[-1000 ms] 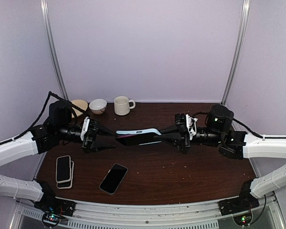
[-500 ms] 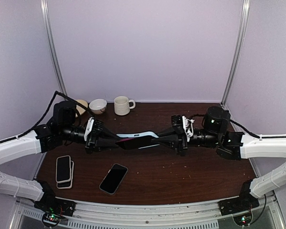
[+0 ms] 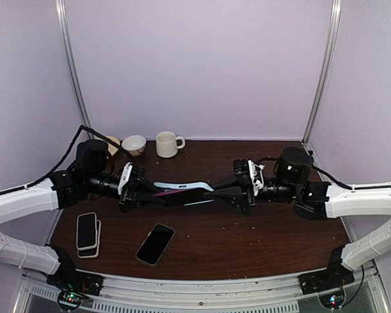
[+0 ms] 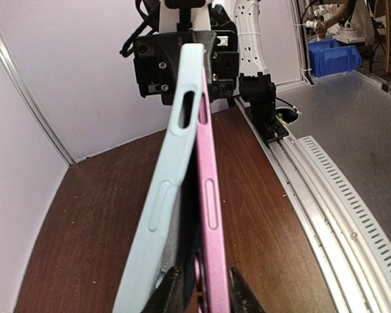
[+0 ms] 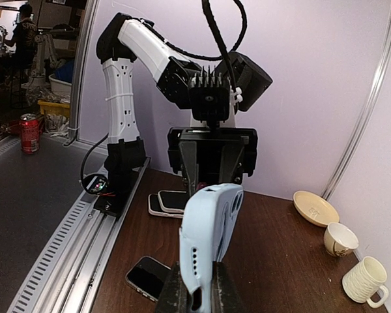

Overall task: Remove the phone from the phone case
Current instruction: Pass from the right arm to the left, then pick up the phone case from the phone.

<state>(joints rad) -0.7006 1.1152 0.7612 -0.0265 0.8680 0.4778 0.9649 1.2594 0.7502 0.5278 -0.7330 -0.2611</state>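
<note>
The light blue phone case and the pink-edged phone hang in mid-air between both arms, above the middle of the table. In the left wrist view the phone has peeled away from the case at the near end. My left gripper is shut on the phone's edge, one finger in the gap between phone and case. My right gripper is shut on the other end of the case. From above, the left gripper and right gripper face each other.
A loose dark phone lies near the front, and a stack of two phones lies at the left. At the back left stand a saucer, a small cup and a white mug. The metal rail runs along the near edge.
The left gripper has slid right along the phone and its jaws have narrowed onto it. The right gripper has shifted a little left, and the phone and case sit slightly lower.
</note>
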